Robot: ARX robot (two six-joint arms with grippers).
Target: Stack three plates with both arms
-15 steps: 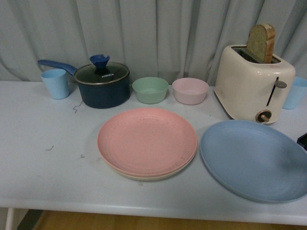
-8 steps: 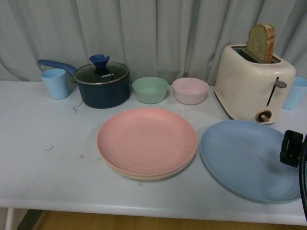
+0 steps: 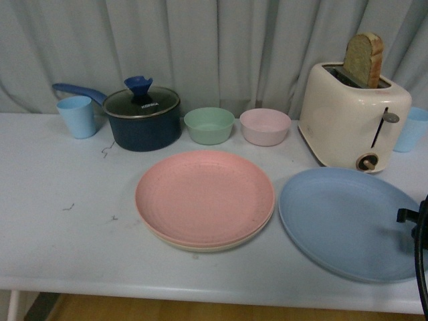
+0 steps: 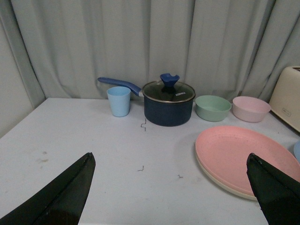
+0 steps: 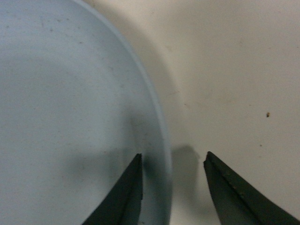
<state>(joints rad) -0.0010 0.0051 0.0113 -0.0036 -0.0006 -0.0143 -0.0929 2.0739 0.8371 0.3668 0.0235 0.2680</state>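
The pink plate [image 3: 204, 197] lies mid-table on top of the beige plate, whose rim [image 3: 200, 246] shows under its near edge. To its right the blue plate [image 3: 348, 223] lies alone on the table. My right arm [image 3: 420, 231] shows only at the picture's right edge, by the blue plate's right rim. In the right wrist view my right gripper [image 5: 173, 154] is open, straddling the blue plate's [image 5: 70, 117] rim: one finger over the plate, the other over bare table. My left gripper [image 4: 169, 155] is open wide above the table, with the pink plate [image 4: 239, 154] near one finger.
A cream toaster [image 3: 351, 117] with a bread slice stands just behind the blue plate. Along the back stand a dark blue lidded pot [image 3: 142, 119], a green bowl [image 3: 209, 125], a pink bowl [image 3: 265, 126] and a blue cup [image 3: 76, 116]. The table's front edge [image 3: 200, 284] is close.
My right arm came into view at the right edge beside the blue plate, then shifted lower and further right. The plates have not moved.
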